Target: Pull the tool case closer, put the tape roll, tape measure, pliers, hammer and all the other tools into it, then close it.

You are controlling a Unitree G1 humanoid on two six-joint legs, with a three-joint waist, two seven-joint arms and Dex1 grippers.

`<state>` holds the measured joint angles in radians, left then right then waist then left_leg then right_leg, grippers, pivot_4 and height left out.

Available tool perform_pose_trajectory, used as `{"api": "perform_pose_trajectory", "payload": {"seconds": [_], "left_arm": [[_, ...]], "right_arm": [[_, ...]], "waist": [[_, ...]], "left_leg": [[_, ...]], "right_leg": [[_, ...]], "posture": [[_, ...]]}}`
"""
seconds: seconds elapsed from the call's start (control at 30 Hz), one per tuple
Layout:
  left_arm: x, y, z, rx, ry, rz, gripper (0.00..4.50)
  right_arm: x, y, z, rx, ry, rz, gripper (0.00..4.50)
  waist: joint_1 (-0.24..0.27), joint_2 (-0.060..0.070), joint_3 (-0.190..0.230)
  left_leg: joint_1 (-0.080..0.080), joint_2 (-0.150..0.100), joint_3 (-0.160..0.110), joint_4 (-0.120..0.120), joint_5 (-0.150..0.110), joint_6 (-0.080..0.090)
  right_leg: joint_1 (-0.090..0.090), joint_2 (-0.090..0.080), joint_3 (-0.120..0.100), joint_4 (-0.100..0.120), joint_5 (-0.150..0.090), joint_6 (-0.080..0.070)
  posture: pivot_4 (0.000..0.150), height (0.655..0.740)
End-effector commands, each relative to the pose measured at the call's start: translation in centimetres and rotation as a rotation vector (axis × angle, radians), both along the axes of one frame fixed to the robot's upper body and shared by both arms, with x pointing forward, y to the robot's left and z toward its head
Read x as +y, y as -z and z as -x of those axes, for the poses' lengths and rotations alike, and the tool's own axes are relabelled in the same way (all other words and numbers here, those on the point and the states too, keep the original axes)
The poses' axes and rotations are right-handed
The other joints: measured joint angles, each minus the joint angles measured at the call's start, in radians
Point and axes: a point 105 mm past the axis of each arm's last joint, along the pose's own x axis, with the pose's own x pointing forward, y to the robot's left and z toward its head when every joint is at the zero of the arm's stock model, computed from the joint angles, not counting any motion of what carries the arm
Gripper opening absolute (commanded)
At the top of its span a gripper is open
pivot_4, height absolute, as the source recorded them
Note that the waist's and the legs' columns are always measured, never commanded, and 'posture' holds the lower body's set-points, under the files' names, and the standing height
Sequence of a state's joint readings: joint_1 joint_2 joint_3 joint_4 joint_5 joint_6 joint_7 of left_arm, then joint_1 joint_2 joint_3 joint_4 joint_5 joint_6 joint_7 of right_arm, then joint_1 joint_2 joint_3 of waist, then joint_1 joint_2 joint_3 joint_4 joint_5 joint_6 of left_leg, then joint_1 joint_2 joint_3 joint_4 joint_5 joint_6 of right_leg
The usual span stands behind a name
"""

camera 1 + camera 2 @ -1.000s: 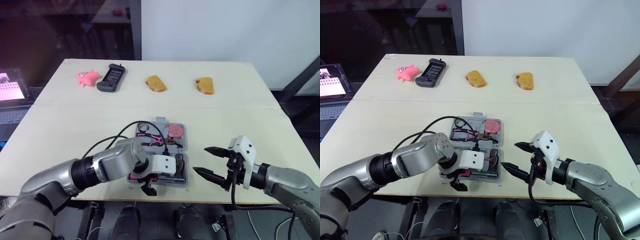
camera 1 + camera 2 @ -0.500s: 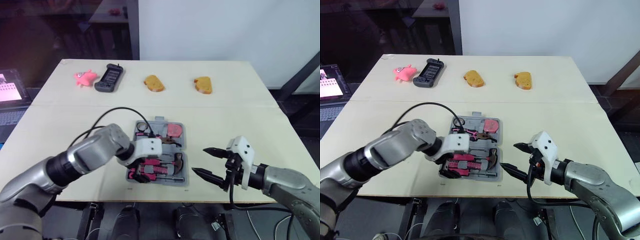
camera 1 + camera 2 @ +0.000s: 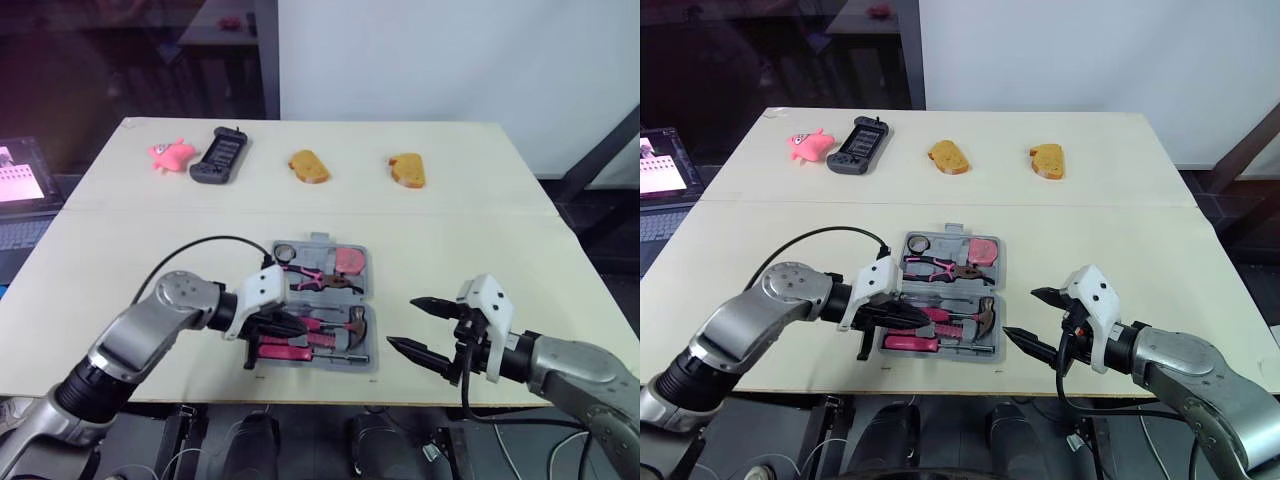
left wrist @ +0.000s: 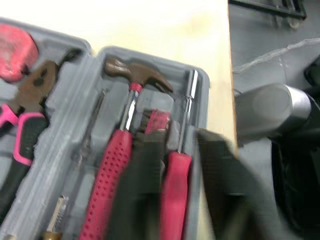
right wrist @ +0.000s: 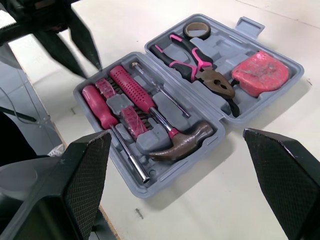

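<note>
Your left fingers (image 3: pixel 890 312) hang nearly closed, empty, over the packed tool case (image 5: pixel 155 137) at the counter's (image 3: pixel 480 250) near edge; right fingers (image 3: pixel 418 353), released, flank it, likely for closing.

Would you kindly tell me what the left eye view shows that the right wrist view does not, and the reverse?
Left eye view adds the pink toy, black handset and bread pieces along the table's far side. Right wrist view adds close detail: the slim screwdriver blade beside the hammer. Shared: the open tool case holding hammer, pliers and tape measure, with the left gripper nearly closed by it.
</note>
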<state>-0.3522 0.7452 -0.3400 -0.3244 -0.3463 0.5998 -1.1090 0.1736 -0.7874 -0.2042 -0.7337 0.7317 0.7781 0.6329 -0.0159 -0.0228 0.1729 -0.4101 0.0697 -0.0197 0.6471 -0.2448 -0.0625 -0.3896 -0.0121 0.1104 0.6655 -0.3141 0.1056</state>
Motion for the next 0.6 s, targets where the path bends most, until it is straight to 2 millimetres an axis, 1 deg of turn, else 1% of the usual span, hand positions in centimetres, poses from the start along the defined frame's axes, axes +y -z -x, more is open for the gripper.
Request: {"api": "perform_pose_trajectory", "payload": {"seconds": [0.03,0.23,0.47,0.57,0.6], "left_arm": [[0.5,1.4,0.4,-0.037,0.033,-0.041,0.07],[0.3,3.1,-0.2,-0.073,0.011,-0.049,0.07],[-0.5,4.5,0.7,-0.073,0.047,-0.053,0.07],[-0.2,5.3,0.8,-0.069,0.042,-0.088,0.07],[0.1,5.8,0.7,-0.071,0.032,-0.118,0.07]], "right_arm": [[0.2,-1.1,-0.1,-0.052,-0.010,-0.011,4.50],[0.2,-1.2,0.0,-0.051,-0.015,-0.009,4.50],[0.2,-1.4,0.2,-0.052,-0.021,-0.002,4.50],[0.1,-1.4,0.2,-0.051,-0.022,0.000,4.50],[0.1,-1.4,0.2,-0.050,-0.022,0.002,4.50]], "waist": [[-0.002,0.000,0.000],[0.005,0.000,0.000],[0.001,0.000,0.000],[0.001,0.000,0.000],[0.001,0.000,0.000]], "left_leg": [[0.000,0.000,0.000,0.000,0.000,0.000],[0.000,0.000,0.000,0.000,0.000,0.000],[0.000,0.000,0.000,0.000,0.000,0.000],[0.000,0.000,0.000,0.000,0.000,0.000],[0.000,0.000,0.000,0.000,0.000,0.000]], "right_leg": [[0.000,0.000,0.000,0.000,0.000,0.000],[0.000,0.000,0.000,0.000,0.000,-0.001],[0.000,0.000,0.000,0.000,0.000,0.000],[0.000,0.000,0.000,0.000,0.000,0.000],[0.000,0.000,0.000,0.000,0.000,0.000]], "posture": [[0.150,0.7400],[0.150,0.7400],[0.150,0.7400],[0.150,0.7400],[0.150,0.7400]]}}
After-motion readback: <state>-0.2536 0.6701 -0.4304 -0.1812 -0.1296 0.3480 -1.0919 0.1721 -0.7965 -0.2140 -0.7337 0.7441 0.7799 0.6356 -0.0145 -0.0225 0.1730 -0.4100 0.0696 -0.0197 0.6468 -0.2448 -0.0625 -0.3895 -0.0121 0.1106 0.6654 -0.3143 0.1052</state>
